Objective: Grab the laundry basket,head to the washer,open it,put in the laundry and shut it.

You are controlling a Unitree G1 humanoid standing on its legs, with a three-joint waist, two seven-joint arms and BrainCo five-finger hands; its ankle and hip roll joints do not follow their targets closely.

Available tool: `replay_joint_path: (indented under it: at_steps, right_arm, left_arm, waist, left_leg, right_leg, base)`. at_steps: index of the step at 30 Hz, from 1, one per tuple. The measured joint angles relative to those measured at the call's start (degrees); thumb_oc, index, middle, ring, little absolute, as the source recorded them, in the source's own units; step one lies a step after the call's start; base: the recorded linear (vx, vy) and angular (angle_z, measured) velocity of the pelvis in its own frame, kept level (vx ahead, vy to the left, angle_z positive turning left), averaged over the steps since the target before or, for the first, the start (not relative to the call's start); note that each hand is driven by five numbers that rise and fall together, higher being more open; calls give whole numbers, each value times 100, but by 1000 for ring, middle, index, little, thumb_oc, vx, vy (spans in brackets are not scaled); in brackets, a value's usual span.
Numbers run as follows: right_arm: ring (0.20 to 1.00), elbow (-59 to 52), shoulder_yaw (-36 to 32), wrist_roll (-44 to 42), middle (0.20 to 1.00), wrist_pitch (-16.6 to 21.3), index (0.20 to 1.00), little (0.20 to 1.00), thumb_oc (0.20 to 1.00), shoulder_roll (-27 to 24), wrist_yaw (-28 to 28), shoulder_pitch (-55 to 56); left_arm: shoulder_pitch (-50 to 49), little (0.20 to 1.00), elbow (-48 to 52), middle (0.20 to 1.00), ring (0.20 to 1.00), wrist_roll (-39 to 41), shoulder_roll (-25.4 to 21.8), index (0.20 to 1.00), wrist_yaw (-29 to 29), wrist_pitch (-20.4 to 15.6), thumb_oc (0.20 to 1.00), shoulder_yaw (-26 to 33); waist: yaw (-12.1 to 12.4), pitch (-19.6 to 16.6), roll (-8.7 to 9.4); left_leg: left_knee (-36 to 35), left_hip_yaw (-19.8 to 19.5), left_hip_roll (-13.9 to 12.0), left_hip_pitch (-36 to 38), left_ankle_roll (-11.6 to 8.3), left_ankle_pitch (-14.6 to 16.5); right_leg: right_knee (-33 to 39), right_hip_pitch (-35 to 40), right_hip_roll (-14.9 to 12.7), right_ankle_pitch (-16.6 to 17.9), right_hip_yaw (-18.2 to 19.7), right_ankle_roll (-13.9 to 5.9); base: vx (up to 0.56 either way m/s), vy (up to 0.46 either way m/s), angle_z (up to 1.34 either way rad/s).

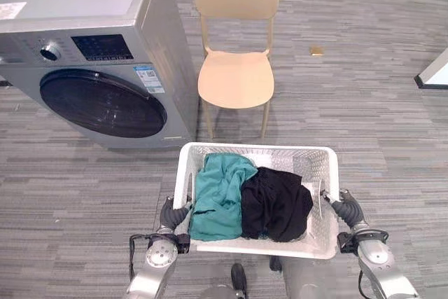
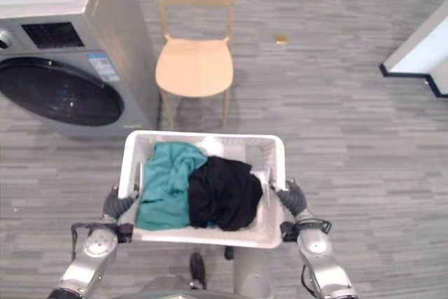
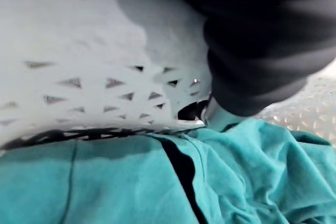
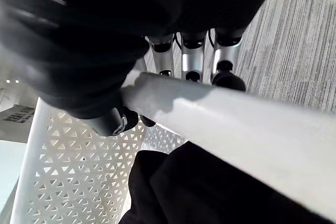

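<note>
A white perforated laundry basket hangs in front of me above the floor, carried at both sides. A teal garment lies in its left half and a black garment in its right half. My left hand grips the left rim, close to the basket wall and the teal cloth. My right hand grips the right rim, fingers curled over it and thumb inside. The grey washer stands ahead on the left with its round dark door shut.
A beige chair stands right beside the washer, straight ahead of the basket. A small yellow object lies on the grey floor farther back. A white furniture edge juts in at the right.
</note>
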State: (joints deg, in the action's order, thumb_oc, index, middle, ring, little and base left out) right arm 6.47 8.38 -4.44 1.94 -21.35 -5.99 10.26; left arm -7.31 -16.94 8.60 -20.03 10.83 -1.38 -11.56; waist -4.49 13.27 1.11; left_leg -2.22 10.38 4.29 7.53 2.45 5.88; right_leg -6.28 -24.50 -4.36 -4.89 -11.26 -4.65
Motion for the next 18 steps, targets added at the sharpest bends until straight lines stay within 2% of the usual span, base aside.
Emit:
replay_joint_path:
  at_steps: [2, 3, 4, 6, 7, 8, 10, 12, 13, 14, 15, 17, 18]
  right_arm:
    - [200, 85, 18, -2, 200, 2, 200, 200, 200, -5, 9, 73]
    - [200, 93, 13, -4, 200, 4, 200, 200, 200, -3, 4, 166]
    - [200, 119, -58, -14, 200, 5, 200, 200, 200, 17, 20, 316]
    - [200, 157, -77, -13, 200, 5, 200, 200, 200, -53, 93, 316]
    - [200, 107, -119, -13, 200, 13, 200, 200, 200, -114, 113, 325]
    - [200, 58, -120, -14, 200, 18, 200, 200, 200, -128, 108, 281]
    - [200, 47, -148, -15, 200, 28, 200, 200, 200, -126, 89, 87]
    - [200, 39, -195, -17, 200, 26, 200, 200, 200, -138, 80, 108]
    - [200, 0, -215, -18, 200, 29, 200, 200, 200, -142, 78, 166]
    - [200, -5, -233, -21, 200, 46, 200, 200, 200, -137, 63, 180]
    - [200, -31, -261, -52, 200, 56, 200, 200, 200, -128, -8, 313]
    - [200, -26, -238, -62, 200, 61, 200, 200, 200, -103, -12, 229]
    - [200, -13, -191, -62, 200, 59, 200, 200, 200, -68, -26, 195]
  left_arm:
    - [-164, 200, 6, 200, 200, -11, 63, 200, -5, 1, 200, -60]
    - [-250, 200, 19, 200, 200, -40, 131, 200, -4, 2, 200, -20]
    - [-267, 200, 7, 200, 200, -49, 171, 200, -3, 17, 200, -63]
    - [-314, 200, 10, 200, 200, -60, 208, 200, -2, 27, 200, -103]
    - [-328, 200, 14, 200, 200, -63, 212, 200, -2, 27, 200, -146]
    - [-339, 200, 24, 200, 200, -63, 224, 200, -2, 26, 200, -146]
    - [-311, 200, 150, 200, 200, -64, 190, 200, -2, 24, 200, -117]
    - [-148, 200, 139, 200, 200, -76, 191, 200, -3, 28, 200, -128]
    - [-132, 200, 138, 200, 200, -78, 191, 200, -3, 29, 200, -143]
    - [-133, 200, 131, 200, 200, -85, 187, 200, -12, 30, 200, -156]
    - [-22, 200, 129, 200, 200, -91, 194, 200, -15, 36, 200, -172]
    - [-58, 200, 136, 200, 200, -94, 188, 200, -14, 40, 200, -143]
    - [-152, 200, 122, 200, 200, -93, 191, 200, -14, 57, 200, -135]
  waist:
    - [0, -10, 25]
    - [-6, -13, -34]
    - [-14, -31, -67]
    - [-15, -52, -89]
    - [32, -84, -98]
    - [48, -129, -124]
    - [66, -133, -114]
    - [-2, -123, -46]
    - [-37, -126, -51]
    - [-38, -114, -12]
    - [-39, -166, 45]
    - [58, -129, 98]
    - [62, -132, 93]
  left_leg:
    - [31, -57, 40, 390, -194, 185]
    - [111, -225, -34, 604, -312, 357]
    - [727, -377, -163, 652, -391, 590]
    - [1574, -310, -284, 474, -398, 589]
    - [2791, -205, -573, -48, -597, 486]
    - [2943, -133, -722, -185, -625, 575]
    - [2832, 30, -889, -562, -635, 640]
    - [2326, 315, -941, -767, -647, 626]
    - [2062, 310, -951, -840, -635, 591]
    - [1871, 328, -996, -1025, -670, 552]
    - [1348, 413, -1020, -1291, -714, 278]
    - [906, 409, -1212, -1657, -724, -177]
    - [645, 300, -1308, -1694, -721, -424]
  right_leg:
    - [-81, 108, -115, 172, -162, 71]
    - [-375, 203, -92, 348, 37, 143]
    - [-800, 345, -78, 682, 73, 371]
    - [-845, 587, -36, 707, 24, 402]
    - [-589, 952, 90, 791, -16, 722]
    - [-465, 1106, 172, 796, -60, 895]
    - [-152, 1375, 313, 731, -98, 960]
    - [170, 1725, 344, 802, -233, 974]
    - [223, 1856, 362, 808, -307, 987]
    - [390, 2022, 374, 642, -314, 891]
    - [666, 2233, 373, 685, -465, 885]
    - [777, 2386, 497, 624, -361, 805]
    - [890, 2519, 586, 646, -334, 830]
  base:
    - [413, -196, 38]
    - [323, -195, 71]
    - [241, -171, 74]
    - [271, -165, 57]
    - [150, -69, 35]
    - [177, -50, 25]
    - [181, -40, 8]
    - [184, 10, 17]
    - [153, 14, 25]
    - [137, 22, 44]
    - [203, 33, 33]
    - [137, 22, -15]
    - [247, 85, -46]
